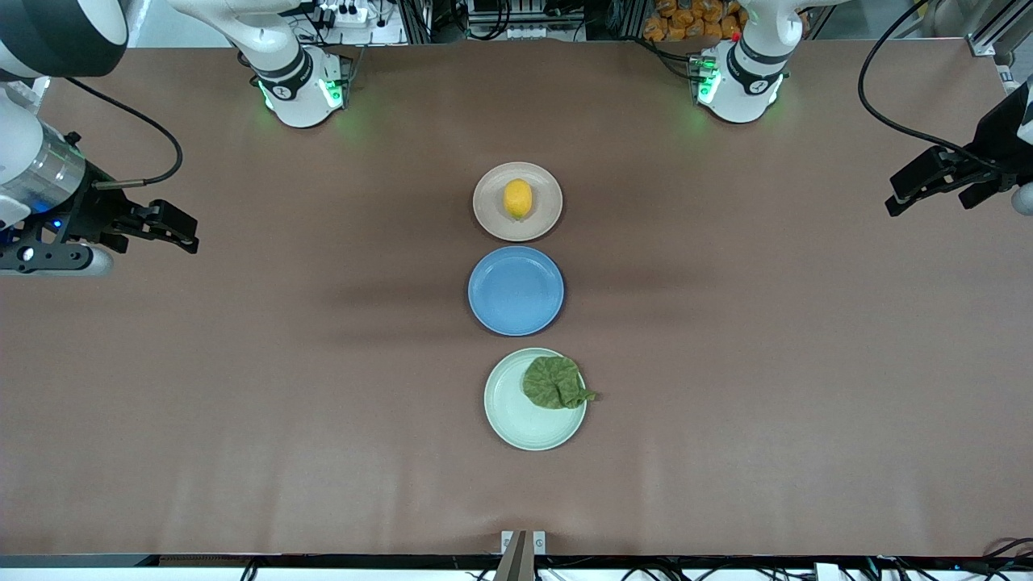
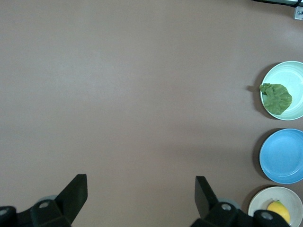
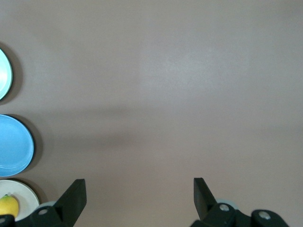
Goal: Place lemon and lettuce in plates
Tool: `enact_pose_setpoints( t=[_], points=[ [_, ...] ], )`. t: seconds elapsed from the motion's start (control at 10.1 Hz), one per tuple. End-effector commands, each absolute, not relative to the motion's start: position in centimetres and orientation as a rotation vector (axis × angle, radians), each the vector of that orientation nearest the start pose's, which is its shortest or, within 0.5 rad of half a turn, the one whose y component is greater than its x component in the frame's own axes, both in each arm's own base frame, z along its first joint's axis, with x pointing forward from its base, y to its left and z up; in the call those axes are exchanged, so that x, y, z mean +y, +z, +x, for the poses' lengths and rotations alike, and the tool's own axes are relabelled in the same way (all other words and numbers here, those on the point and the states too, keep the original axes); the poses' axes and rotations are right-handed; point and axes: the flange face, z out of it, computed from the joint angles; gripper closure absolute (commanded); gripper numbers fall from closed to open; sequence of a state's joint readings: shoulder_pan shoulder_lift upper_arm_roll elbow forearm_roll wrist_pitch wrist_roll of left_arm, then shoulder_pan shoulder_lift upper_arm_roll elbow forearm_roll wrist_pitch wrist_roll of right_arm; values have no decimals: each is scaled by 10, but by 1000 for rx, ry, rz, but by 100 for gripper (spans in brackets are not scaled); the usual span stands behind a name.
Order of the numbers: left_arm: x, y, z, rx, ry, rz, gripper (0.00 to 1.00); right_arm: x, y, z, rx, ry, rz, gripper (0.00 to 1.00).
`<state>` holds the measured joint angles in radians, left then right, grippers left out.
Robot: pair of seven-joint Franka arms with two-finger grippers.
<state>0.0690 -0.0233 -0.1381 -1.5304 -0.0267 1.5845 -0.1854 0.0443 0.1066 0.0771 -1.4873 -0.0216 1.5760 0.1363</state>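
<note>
The lemon (image 1: 518, 198) lies in the beige-pink plate (image 1: 492, 222), the plate farthest from the front camera. The lettuce (image 1: 555, 382) lies in the mint green plate (image 1: 516, 420), the nearest one, with its stem end over the rim. My right gripper (image 1: 194, 234) is open and empty over bare table at the right arm's end. My left gripper (image 1: 890, 196) is open and empty at the left arm's end. The left wrist view shows its open gripper (image 2: 141, 189), the lettuce (image 2: 276, 98) and the lemon (image 2: 278, 211). The right wrist view shows its open gripper (image 3: 139, 191) and the lemon (image 3: 8, 206).
A round blue plate (image 1: 516, 290) sits bare between the two other plates, in one line down the table's middle. Both arms hang well away from the plates. Brown table surface spreads on either side of the plates.
</note>
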Motion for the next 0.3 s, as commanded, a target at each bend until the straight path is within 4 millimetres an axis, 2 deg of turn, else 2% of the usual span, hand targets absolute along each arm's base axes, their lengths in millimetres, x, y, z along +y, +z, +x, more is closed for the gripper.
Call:
enact_pose_setpoints(
  t=[0.0,0.2],
  points=[
    [-43,661,547,-169,-114,-3163,0,65,606,576,10,28,-3147,0],
    [-44,660,554,-167,-133,-3169,0,62,606,576,22,28,-3145,0]
  ],
)
